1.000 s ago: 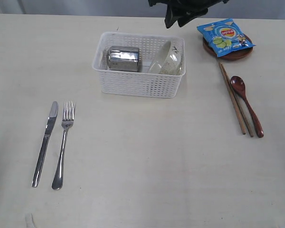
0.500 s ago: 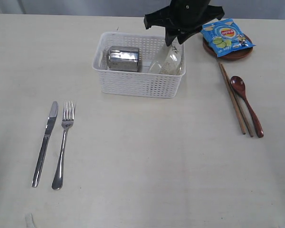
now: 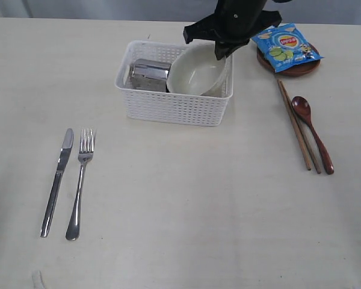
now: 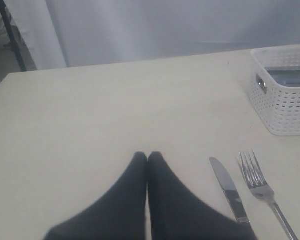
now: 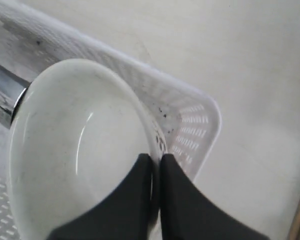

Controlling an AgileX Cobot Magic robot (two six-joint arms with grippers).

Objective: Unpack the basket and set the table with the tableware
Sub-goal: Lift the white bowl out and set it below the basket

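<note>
The white basket (image 3: 174,108) stands at the table's (image 3: 186,205) far middle. Inside it the off-white bowl (image 3: 195,72) is tipped up with its hollow facing me, and my right gripper (image 3: 221,49) is shut on the bowl's (image 5: 75,150) rim, one finger inside and one outside (image 5: 156,159). The steel cup (image 3: 149,76) lies on its side beside the bowl. The knife (image 3: 57,180) and fork (image 3: 80,180) lie at front left. My left gripper (image 4: 148,156) is shut and empty above the table, well short of the knife (image 4: 229,189). Chopsticks (image 3: 296,125) and the dark red spoon (image 3: 313,131) lie at right.
A blue snack packet (image 3: 285,47) rests on the small brown plate (image 3: 292,68) at the far right, close behind my right arm. The basket's wall (image 5: 190,120) runs right beside the right fingers.
My right gripper came down into the basket and closed on the bowl's rim. The bowl has tipped up to face the front, and the basket and cup shifted slightly.
</note>
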